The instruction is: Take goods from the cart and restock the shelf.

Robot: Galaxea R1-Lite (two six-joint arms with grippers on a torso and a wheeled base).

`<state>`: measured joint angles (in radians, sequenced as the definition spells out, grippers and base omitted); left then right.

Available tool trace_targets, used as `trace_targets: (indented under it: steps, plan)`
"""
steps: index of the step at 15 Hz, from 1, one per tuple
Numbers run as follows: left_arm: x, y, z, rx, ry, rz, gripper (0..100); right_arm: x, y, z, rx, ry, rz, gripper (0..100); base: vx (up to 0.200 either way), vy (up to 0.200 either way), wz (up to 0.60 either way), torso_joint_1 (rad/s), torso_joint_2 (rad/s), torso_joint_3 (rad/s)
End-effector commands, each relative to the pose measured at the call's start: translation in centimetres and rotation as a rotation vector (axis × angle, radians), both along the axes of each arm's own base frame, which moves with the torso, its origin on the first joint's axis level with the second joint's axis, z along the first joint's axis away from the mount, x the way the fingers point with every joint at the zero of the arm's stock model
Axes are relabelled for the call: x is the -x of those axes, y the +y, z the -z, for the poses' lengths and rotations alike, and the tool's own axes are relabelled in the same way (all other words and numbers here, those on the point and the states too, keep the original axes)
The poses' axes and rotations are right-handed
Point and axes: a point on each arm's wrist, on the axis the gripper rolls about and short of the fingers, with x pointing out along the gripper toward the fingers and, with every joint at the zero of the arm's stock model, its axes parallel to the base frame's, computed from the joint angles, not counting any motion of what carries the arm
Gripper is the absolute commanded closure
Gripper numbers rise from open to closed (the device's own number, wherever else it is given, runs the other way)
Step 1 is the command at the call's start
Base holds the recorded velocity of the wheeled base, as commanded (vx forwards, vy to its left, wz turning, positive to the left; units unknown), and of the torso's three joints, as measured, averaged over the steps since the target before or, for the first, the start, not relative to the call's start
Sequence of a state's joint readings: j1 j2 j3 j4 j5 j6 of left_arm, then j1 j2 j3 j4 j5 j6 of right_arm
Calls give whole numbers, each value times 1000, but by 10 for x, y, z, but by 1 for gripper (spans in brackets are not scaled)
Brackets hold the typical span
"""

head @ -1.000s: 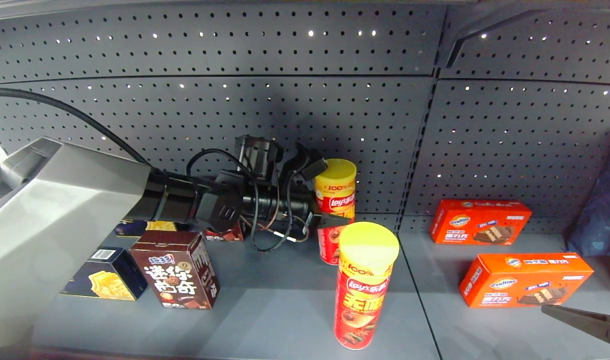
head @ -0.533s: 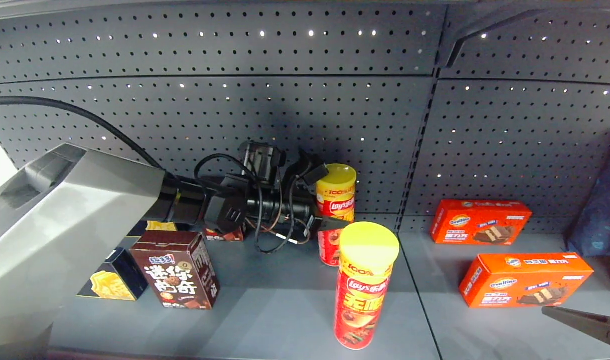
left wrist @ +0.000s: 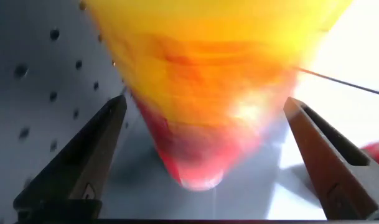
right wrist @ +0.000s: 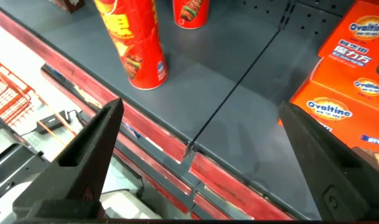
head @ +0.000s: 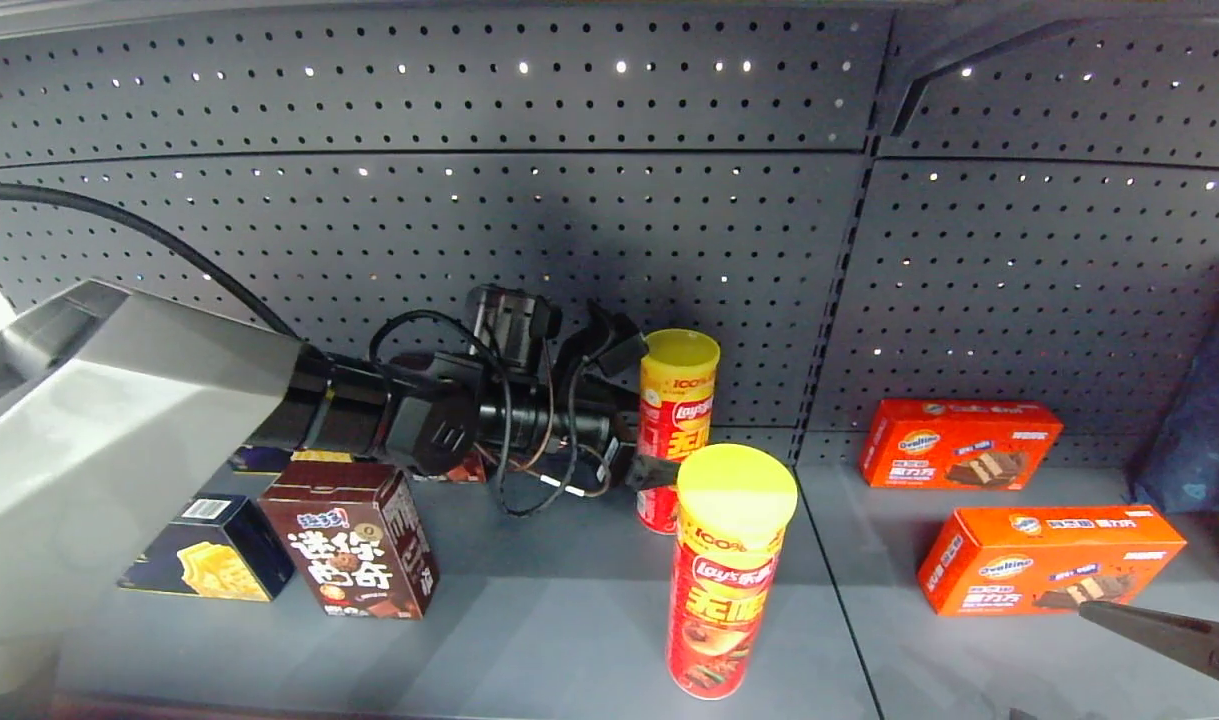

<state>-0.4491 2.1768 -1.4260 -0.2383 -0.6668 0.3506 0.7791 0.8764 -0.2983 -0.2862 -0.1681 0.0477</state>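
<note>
- Shelf (head: 549,600): grey metal deck with a perforated back panel (head: 569,230). It runs under and behind both claws.
- Left arm (head: 149,440): grey housing and black wrist, stretched level across the shelf and ending in the left claw (head: 659,405).
- Two orange boxes: both lie flat, well to the right of the left claw. The front orange box (head: 1049,558) is just beyond the right claw (right wrist: 201,107), and the rear orange box (head: 959,443) lies farther back against the panel.
- Rear chip can (head: 681,400): red with a yellow lid, upright on the shelf near the back panel, between the left claw's fingers (left wrist: 83,162).
- Front chip can (head: 731,570): the same kind, upright, nearer the shelf edge than the left claw and just beside it.
- Brown box (head: 354,540): upright, in front of the left arm and left of the claw's wrist.
- Dark blue box (head: 214,560): just left of the brown box, farther from the claw.
- Left claw: fingers spread on either side of the rear can, released. The blurred wrist view seems to show a gap on each side.
- Right claw: fingers wide apart, gripping nothing, over the shelf's front edge.
</note>
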Motion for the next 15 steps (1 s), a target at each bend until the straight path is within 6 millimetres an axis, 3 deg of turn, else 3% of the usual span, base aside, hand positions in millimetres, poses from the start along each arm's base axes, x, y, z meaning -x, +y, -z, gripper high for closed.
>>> trace_targets:
  steps: [1, 4, 8, 13, 15]
  plan:
    - [27, 30, -28, 4, -24, -46, 0, -5, 4, -3, 11, 9, 9, 0, 0, 0, 0, 0, 0, 0]
    - [64, 62, -52, 1, -47, -110, 0, -23, 22, 7, 94, 89, 3, 0, 0, 0, 0, 0, 0, 0]
    - [98, 78, -78, 5, -105, -170, 0, -35, 41, 22, 134, 204, -12, 0, 0, 0, 0, 0, 0, 0]
    - [151, 101, -91, -6, -126, -285, 0, -70, 72, 29, 174, 248, 145, 0, 0, 0, 0, 0, 0, 0]
    - [160, 105, -91, -20, -134, -328, 0, -85, 86, 40, 226, 285, 163, 0, 0, 0, 0, 0, 0, 0]
